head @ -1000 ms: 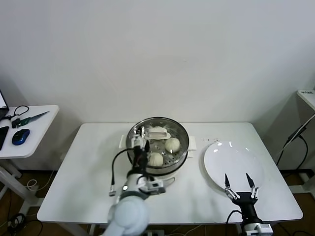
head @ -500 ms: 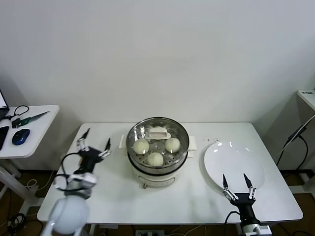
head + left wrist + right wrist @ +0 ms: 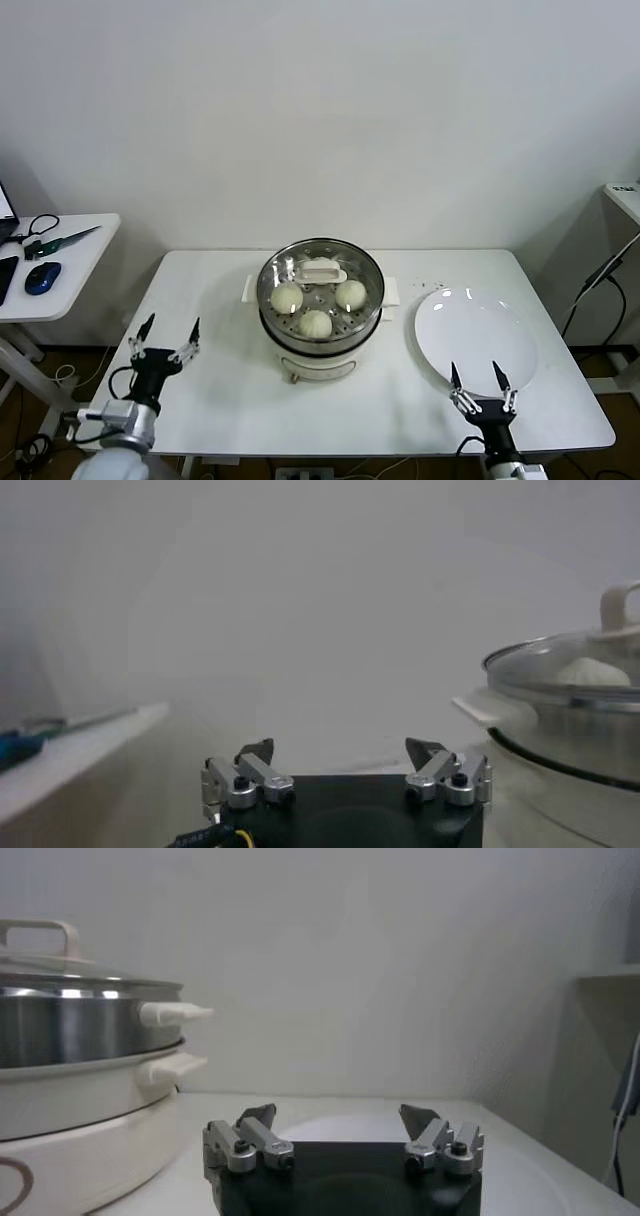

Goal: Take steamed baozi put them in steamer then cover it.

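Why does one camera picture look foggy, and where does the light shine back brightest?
The left wrist view is hazy and washed out, with the cover looking soft; the right wrist view is crisp. In the head view, glare sits on the cover's glass and on the white plate, and the steamer casts a soft shadow on the table.

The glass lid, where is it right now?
In the head view the glass lid sits on the steamer at the table's middle, covering three baozi, left of the white plate.

The steel steamer [image 3: 320, 330] stood mid-bench, its glass cover [image 3: 320, 285] on top, three cream baozi [image 3: 315, 323] visible inside.
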`<state>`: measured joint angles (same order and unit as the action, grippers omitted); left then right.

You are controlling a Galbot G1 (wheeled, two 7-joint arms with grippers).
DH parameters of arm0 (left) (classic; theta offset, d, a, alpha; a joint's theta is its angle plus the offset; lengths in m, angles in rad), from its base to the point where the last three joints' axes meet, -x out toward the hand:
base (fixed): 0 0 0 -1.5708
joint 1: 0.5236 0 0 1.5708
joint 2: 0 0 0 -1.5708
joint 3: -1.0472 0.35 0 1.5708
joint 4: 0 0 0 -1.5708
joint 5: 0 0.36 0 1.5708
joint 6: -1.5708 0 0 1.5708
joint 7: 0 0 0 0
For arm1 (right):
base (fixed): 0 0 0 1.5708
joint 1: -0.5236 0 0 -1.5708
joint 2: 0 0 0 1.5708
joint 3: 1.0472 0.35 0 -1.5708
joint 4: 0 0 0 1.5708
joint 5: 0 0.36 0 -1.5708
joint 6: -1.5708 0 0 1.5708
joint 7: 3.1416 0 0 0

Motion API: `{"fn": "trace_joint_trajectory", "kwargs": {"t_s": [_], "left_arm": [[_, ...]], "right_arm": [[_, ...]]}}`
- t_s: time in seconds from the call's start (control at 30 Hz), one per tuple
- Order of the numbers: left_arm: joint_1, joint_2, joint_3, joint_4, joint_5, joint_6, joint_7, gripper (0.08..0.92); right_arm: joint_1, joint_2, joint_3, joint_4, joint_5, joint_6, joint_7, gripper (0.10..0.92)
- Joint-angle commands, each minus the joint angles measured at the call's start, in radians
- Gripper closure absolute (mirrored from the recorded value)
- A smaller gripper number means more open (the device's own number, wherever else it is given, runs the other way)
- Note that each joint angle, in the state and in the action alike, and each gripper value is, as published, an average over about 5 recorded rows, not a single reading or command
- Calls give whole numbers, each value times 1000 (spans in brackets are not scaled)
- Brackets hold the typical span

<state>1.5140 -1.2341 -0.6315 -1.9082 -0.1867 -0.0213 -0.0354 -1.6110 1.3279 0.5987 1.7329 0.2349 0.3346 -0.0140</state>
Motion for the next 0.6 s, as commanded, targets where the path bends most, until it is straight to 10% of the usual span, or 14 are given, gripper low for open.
{"fn": "trace_joint_trajectory", "kwargs": {"t_s": [0.03,0.6], "left_arm": [[59,-16,-32,43,-186,-106,6,177],[77,-15,-15,42,-182,-122,28,177]], "right_arm": [[0,-3,-7,-10,21,1,1,203],[-4,-1,-18,8,18,-6,3,203]]}}
